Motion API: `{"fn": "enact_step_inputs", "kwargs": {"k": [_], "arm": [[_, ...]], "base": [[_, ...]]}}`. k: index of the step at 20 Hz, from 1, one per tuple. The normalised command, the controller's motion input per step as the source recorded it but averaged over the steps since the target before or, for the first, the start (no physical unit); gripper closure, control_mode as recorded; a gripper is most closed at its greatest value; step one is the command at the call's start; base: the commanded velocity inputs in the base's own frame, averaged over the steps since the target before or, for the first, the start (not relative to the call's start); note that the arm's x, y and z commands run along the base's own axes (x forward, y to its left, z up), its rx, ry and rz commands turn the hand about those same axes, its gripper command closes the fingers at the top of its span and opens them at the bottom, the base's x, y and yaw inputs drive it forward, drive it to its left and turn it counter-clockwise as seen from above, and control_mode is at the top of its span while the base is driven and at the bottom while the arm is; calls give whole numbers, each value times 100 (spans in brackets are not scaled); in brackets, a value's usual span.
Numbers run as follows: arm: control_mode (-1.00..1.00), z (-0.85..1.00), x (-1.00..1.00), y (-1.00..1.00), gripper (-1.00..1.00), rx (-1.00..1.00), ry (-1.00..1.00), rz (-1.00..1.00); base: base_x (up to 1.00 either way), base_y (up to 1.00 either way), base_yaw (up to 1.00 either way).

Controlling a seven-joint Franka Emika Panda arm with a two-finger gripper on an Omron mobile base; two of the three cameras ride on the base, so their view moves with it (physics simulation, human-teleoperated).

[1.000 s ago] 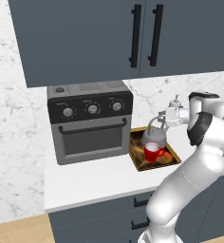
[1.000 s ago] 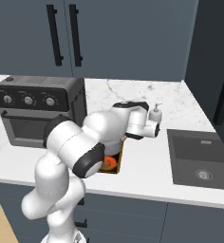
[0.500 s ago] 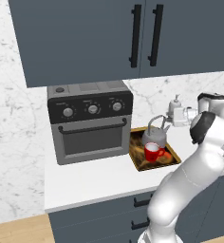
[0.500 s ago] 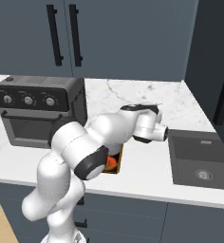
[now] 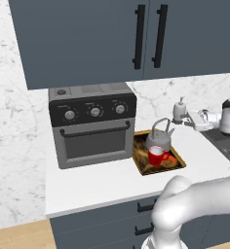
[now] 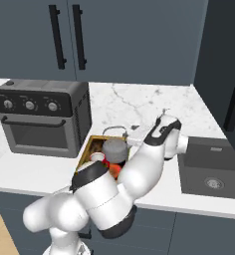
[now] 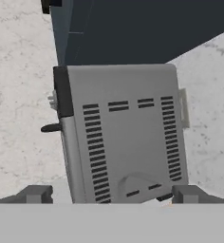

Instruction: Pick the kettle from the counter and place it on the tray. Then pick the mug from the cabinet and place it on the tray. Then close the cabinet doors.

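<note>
The cabinet [image 5: 87, 39] spans the wall above the surface [image 5: 102, 177], and both doors [image 5: 151, 34] stand shut, their bar handles side by side at the meeting edge. The white marble surface runs from the left wall to the sink [image 6: 209, 172] at the right; bare room lies in front of the toaster oven [image 5: 92, 124] along the front edge, and a narrower strip in front of the tray. The toaster oven stands against the back wall, left of centre, with the tray [image 5: 178, 168] just beside its right side. The kettle [image 5: 159, 137] stands upright on the back part of the tray, spout toward the right, and the red mug [image 5: 156, 156] stands on the tray just in front of it, touching or nearly so. A soap bottle [image 5: 179, 110] stands behind and to the right of the tray, near the back wall. The arm reaches across the right end of the surface, its hand above the strip between tray and sink, close by the soap bottle. The jaws [image 7: 111, 194] stand spread, tips wide apart with nothing between them; the hand view looks level along the surface at the vented side of the toaster oven, with the kettle handle's arch low in the gap.
</note>
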Motion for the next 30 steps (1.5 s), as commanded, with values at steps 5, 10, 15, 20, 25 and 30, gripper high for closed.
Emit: {"fn": "enact_step_inputs", "kwargs": {"k": [5,10,15,20,25,30], "arm": [[-100,40,-57,95,-100,-1,2,0],[-100,22,-56,100,-100,-3,3,0],[-100,64,-38,68,-100,-1,7,-3],[-100,70,-49,26,-100,0,3,-2],[100,38,-46,12,-100,0,1,-3],[100,0,0,0,-100,0,0,0]], "base": [[0,0,0],[0,0,0],[0,0,0],[0,0,0],[-17,4,-2],[-97,38,-5]]}}
